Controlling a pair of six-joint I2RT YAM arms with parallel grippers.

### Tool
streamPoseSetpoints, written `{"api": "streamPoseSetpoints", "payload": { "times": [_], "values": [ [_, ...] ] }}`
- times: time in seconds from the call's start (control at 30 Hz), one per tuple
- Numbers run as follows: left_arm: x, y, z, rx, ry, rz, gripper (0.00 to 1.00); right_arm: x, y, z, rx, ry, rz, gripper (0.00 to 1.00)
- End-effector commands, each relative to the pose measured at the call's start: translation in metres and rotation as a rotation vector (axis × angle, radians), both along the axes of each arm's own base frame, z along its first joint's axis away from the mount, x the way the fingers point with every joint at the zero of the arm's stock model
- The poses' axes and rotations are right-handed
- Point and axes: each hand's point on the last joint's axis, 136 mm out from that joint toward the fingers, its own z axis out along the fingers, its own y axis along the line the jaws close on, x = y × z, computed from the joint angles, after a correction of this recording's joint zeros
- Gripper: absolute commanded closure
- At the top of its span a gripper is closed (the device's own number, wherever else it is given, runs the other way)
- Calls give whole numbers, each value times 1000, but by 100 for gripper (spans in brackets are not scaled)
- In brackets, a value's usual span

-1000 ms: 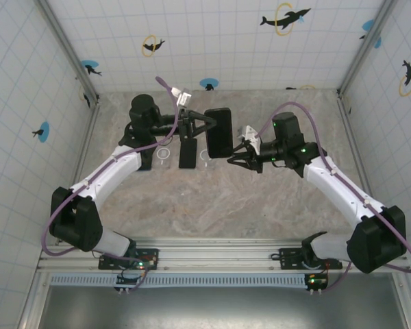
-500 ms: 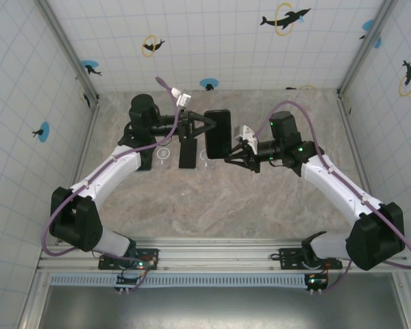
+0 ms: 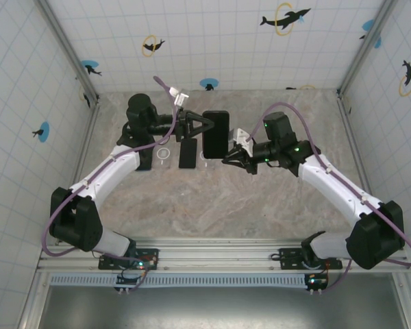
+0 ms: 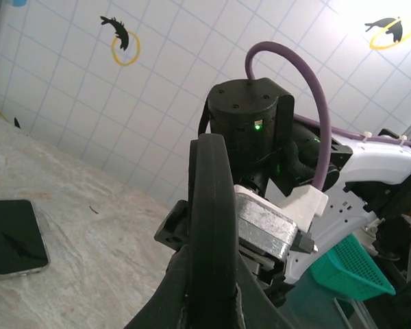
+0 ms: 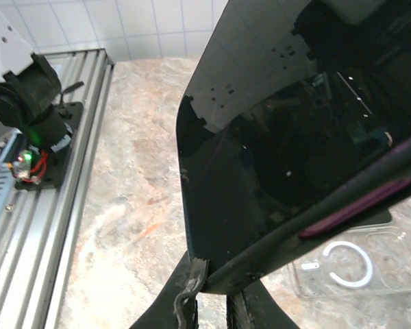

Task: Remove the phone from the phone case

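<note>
**Three cameras, one shared phone**

The top external view looks down from above and behind the near edge and takes in the whole table [image 3: 212, 199] from afar. The left wrist camera faces right, close against the phone [image 4: 211, 226] edge-on, with the right arm [image 4: 250, 123] just beyond. The right wrist camera faces left toward the near rail [image 5: 55, 205], close on the screen. All three views share the phone and the tabletop.
</note>
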Motion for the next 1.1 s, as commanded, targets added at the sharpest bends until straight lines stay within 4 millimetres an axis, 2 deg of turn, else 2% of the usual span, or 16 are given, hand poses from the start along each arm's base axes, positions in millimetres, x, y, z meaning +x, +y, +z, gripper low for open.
{"api": "streamPoseSetpoints", "payload": {
  "times": [0.0, 0.1, 0.23, 0.43, 0.6, 0.83, 1.07],
  "values": [
    [-30, 1, 15, -11, 29, -97, 100, 31, 6, 46, 41, -267, -73, 86],
    [-31, 2, 13, -9, 38, -96, 100, 31, 11, 68, 149, -282, -86, 86],
    [-32, 0, 13, -9, 42, -92, 100, 29, 15, 80, 194, -269, -76, 85],
    [-28, -1, 15, -12, 34, -78, 100, 24, 14, 85, 261, -209, -78, 82],
    [-24, -2, 11, -11, 31, -58, 100, 15, 15, 94, 310, -183, -47, 76],
    [-8, -2, 10, -17, 34, 23, 100, 4, 10, 91, 349, -101, -28, 67],
    [14, 1, 18, -92, 154, 163, 100, 2, 6, 95, 494, 126, -61, 67]
  ]
}}
